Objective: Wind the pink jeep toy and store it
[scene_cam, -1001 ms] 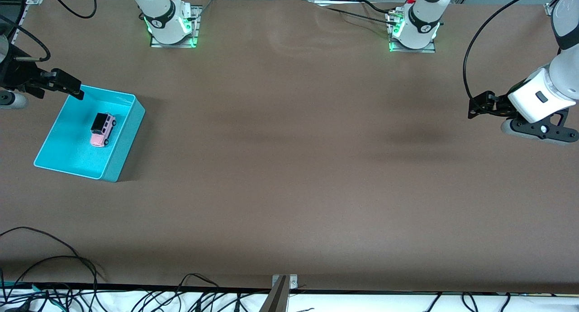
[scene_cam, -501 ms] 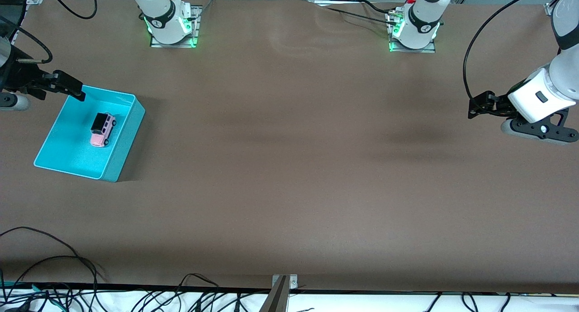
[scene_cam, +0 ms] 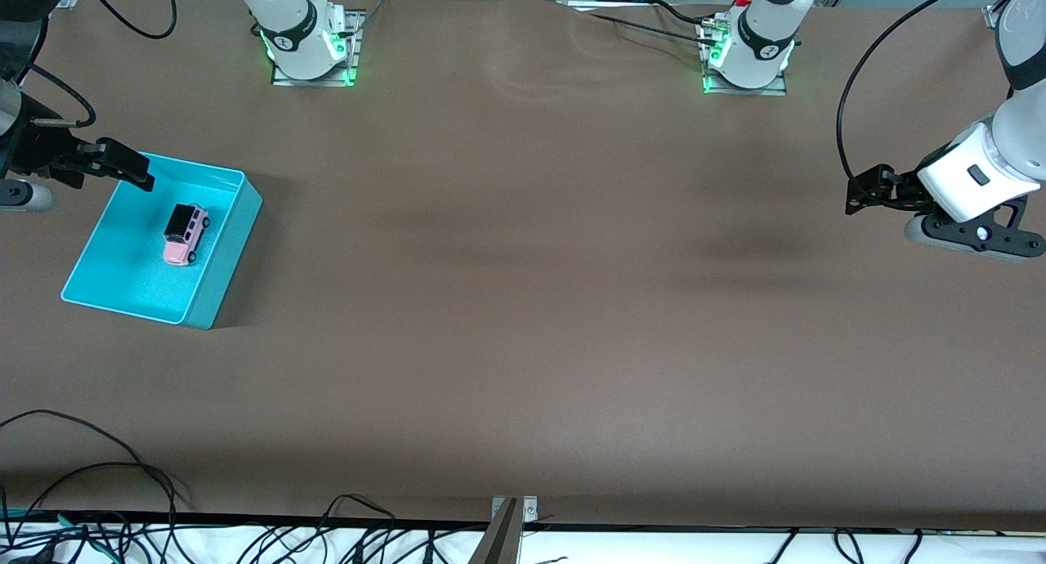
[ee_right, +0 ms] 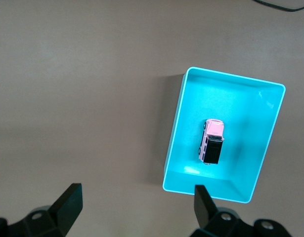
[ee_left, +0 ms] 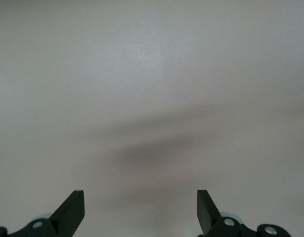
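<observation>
- two white rounded arm bases (scene_cam: 304,37) bolted on metal plates along the table's top edge, each ringed with a black band and lit green low down.
- red button-like cap on each base, near the black band.
- black cables looping from the links, one wide arc by the left arm (scene_cam: 1009,151).
- left arm's wrist a white boxy housing with a small dark oval mark, joined to a black bracket with pale screw heads and a grey cylinder.
- left gripper (ee_left: 140,210) black, two flat wedge-shaped fingers (ee_left: 72,207), silver screws at their roots.
- right gripper (ee_right: 137,207) likewise black, same wedge fingers and screws, fed by a black cable.
</observation>
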Action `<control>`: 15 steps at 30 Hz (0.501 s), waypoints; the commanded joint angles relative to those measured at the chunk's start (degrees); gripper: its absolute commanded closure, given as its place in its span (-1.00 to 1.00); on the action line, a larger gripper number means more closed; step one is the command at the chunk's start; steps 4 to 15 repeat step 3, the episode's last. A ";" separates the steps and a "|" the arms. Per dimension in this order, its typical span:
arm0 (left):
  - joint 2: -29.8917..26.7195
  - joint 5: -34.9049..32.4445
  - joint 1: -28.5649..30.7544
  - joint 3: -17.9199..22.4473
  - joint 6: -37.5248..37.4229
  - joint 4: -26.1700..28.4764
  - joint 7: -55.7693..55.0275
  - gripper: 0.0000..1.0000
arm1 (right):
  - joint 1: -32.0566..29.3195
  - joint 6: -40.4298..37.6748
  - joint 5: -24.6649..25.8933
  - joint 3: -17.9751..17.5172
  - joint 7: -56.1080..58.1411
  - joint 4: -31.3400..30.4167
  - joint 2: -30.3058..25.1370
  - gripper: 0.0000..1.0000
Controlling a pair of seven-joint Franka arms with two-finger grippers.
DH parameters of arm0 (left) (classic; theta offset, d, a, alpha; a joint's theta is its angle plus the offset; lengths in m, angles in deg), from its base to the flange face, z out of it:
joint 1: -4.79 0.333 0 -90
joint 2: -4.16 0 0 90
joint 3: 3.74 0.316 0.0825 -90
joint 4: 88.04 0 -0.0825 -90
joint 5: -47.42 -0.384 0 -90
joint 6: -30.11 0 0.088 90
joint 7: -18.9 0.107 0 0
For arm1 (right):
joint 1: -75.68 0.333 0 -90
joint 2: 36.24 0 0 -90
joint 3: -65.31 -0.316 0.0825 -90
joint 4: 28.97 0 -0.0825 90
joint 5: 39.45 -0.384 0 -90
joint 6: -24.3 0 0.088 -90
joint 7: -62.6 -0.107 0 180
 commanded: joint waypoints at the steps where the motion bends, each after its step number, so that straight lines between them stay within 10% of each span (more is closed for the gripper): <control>1: 0.73 0.42 0.35 -0.14 -0.85 -1.75 0.16 -1.00 | 0.19 -0.54 -0.24 0.34 0.21 1.41 0.54 -1.00; 15: 0.73 0.42 0.35 -0.14 -0.85 -1.75 0.16 -1.00 | 0.19 -0.54 -0.33 0.34 0.21 1.41 0.54 -1.00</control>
